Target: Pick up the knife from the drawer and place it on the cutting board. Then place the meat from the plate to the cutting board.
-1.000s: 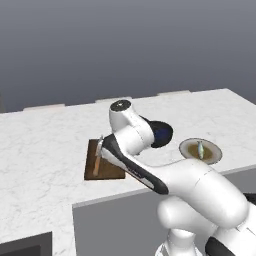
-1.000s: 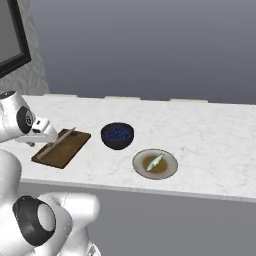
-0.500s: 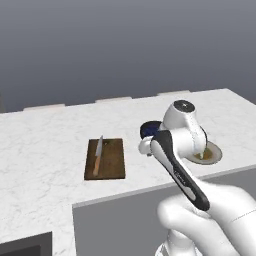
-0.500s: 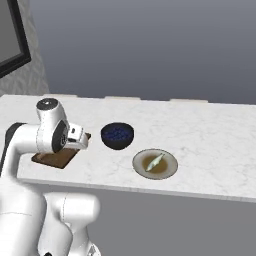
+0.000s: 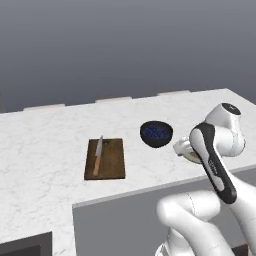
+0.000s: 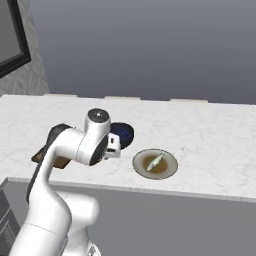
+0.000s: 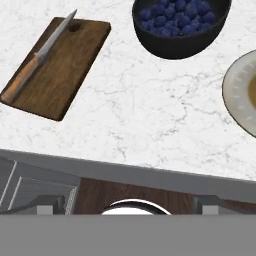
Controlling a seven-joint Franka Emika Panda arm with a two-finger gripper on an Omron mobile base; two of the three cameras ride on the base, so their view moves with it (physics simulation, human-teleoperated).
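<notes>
Marble-white tabletop [image 5: 45,150] carries everything. Knife [image 5: 98,156] lies flat on the cutting board [image 5: 112,159], handle toward the tabletop's front edge, off to the gripper's [image 6: 114,145] left in the left base view. Gripper jaws are spread wide with nothing between them, hanging over the tabletop's front edge. Dark navy dish [image 5: 156,134] of blue round pieces sits just behind the gripper, between board and pale plate [image 6: 155,163]. That plate, with a small pale piece on it, is just to the gripper's right.
</notes>
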